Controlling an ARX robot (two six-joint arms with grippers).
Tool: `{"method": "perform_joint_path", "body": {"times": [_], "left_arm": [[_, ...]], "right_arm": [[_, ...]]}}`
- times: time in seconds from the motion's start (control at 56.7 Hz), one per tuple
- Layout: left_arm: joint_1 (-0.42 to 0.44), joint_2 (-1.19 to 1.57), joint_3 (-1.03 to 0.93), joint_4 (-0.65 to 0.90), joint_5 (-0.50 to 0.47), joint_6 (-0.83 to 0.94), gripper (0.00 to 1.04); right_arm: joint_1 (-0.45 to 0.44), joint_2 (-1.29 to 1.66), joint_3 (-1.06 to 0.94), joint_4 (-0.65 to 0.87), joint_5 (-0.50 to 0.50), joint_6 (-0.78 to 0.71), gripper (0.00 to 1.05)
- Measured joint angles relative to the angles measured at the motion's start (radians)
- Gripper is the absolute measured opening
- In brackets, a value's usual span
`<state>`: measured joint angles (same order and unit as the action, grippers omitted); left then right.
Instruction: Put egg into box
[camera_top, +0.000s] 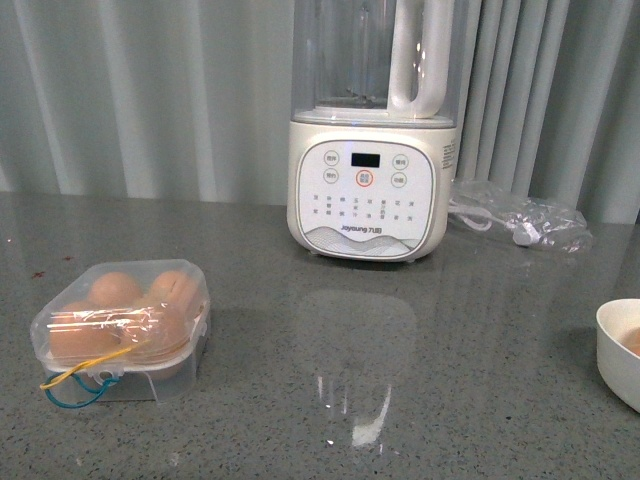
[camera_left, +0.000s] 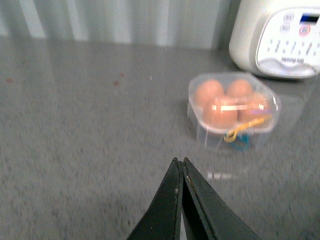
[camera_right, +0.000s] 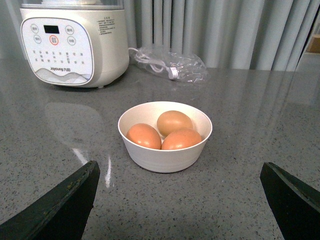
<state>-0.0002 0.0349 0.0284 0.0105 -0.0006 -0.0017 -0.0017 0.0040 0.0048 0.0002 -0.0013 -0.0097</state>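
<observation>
Grey counter (camera_top: 450, 350), box (camera_top: 120, 330) on the left

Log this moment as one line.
box: closed, four eggs | bowl: three eggs | left gripper: shut, empty | right gripper: open, empty

Left tool (camera_left: 181, 172) closed; right tool (camera_right: 180, 200) spread wide.

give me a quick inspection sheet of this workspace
surface: grey speckled counter, glossy, a few small dark specks
job's things: clear box lid shut, brown eggs in its cells; white bowl holds three eggs
clutter: white blender; plastic bag
grippers: left gripper shut, empty; right gripper open, empty
cables: white cord inside the bag
surroundings: pale curtain behind
</observation>
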Motion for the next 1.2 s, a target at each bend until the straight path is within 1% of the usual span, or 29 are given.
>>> {"method": "perform_joint_path", "body": {"times": [0.37,0.406,0.476,0.564,0.759,0.917,0.953,1.023,1.2], "left_arm": [[0.000,-0.031,0.000,-0.010,0.000,0.000,0.04],[0.000,-0.031,0.000,-0.010,0.000,-0.001,0.07],[0.000,-0.031,0.000,-0.010,0.000,-0.001,0.19],[0.000,-0.031,0.000,-0.010,0.000,-0.001,0.32],[0.000,-0.031,0.000,-0.010,0.000,-0.001,0.73],[0.000,-0.031,0.000,-0.010,0.000,-0.001,0.98],[0.000,-0.031,0.000,-0.010,0.000,0.000,1.00],[0.000,-0.031,0.000,-0.010,0.000,0.000,0.97],[0.000,-0.031,0.000,-0.010,0.000,0.000,0.98]], "right_arm": [[0.000,0.000,0.000,0.000,0.000,0.000,0.98],[0.000,0.000,0.000,0.000,0.000,0.000,0.98],[0.000,0.000,0.000,0.000,0.000,0.000,0.98],[0.000,0.000,0.000,0.000,0.000,0.000,0.98],[0.000,0.000,0.000,0.000,0.000,0.000,0.98],[0.000,0.000,0.000,0.000,0.000,0.000,0.98],[0.000,0.000,0.000,0.000,0.000,0.000,0.98],[0.000,0.000,0.000,0.000,0.000,0.000,0.98],[0.000,0.000,0.000,0.000,0.000,0.000,0.98]]}}
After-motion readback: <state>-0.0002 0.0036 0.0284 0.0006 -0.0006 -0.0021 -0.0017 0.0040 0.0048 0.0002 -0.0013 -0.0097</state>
